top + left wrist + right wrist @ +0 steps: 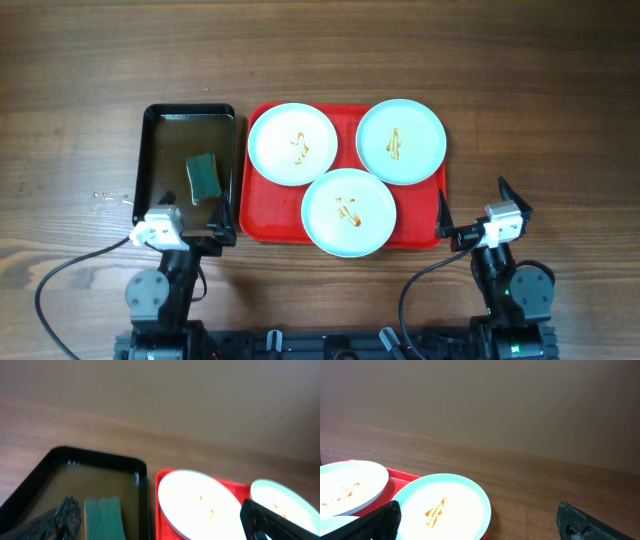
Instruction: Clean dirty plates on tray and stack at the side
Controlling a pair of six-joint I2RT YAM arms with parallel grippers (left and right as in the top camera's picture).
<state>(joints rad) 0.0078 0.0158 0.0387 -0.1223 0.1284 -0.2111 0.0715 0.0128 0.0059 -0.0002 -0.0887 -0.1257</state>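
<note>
Left pincer [182,215] gapes wide, holding nothing, above the near end of the black tray [190,108], just left of the red tray [265,215]. Right pincer [473,205], equally spread and empty, hovers off the red tray's near right corner. Three sauce-streaked plates [292,144] [400,140] [349,211] lie on the red tray.

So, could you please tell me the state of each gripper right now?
Left gripper: open, holding nothing.
Right gripper: open, holding nothing.
</note>
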